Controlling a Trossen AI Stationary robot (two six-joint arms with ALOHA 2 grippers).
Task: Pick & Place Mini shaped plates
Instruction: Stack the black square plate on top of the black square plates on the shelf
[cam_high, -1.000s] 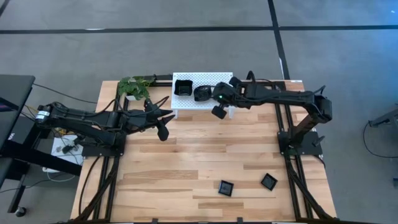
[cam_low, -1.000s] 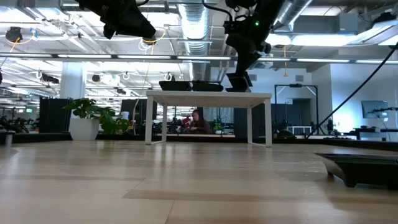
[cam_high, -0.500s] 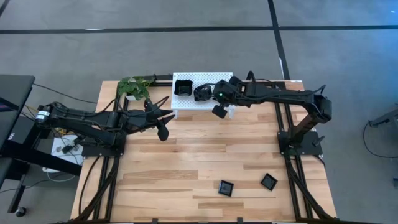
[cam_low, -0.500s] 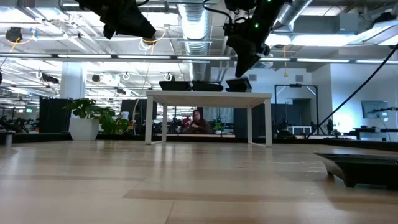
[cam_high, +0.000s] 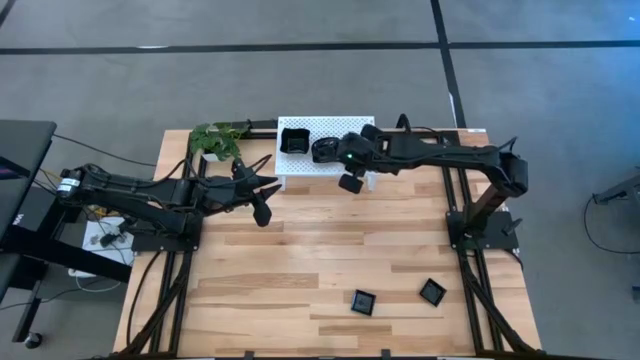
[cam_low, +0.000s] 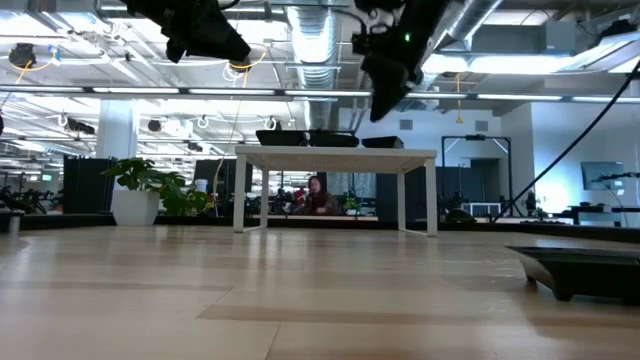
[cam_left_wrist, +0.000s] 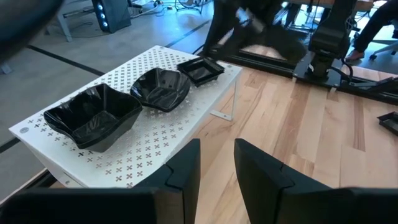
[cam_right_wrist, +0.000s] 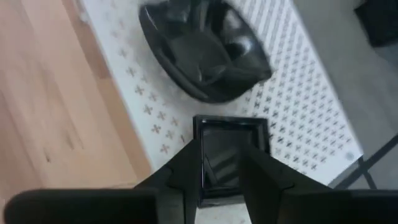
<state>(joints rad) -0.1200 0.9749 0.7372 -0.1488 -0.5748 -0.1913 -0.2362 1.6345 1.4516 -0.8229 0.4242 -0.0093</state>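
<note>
Three glossy black dishes sit on the white perforated rack (cam_left_wrist: 155, 134): a wavy square one (cam_left_wrist: 93, 118), a rounded one (cam_left_wrist: 160, 90) and a small flat square plate (cam_right_wrist: 230, 134) at the rack's right end. My right gripper (cam_right_wrist: 221, 152) hovers open just above that square plate (cam_low: 383, 142), clear of it in the low view (cam_low: 382, 105). Two more small square plates (cam_high: 362, 301) (cam_high: 432, 292) lie on the table near its near edge. My left gripper (cam_high: 262, 208) waits open in the air left of the rack.
A potted plant (cam_high: 215, 140) stands at the rack's left end. The rack (cam_high: 300, 165) stands on legs at the table's far edge. Bare wood (cam_high: 320, 250) stretches between the rack and the two plates. A person sits far behind the table (cam_low: 318, 195).
My right gripper opened and let the small square plate go onto the rack's right end, shifting slightly toward the table's left. The plate, tilted in the hold a second ago, now lies flat on the rack.
</note>
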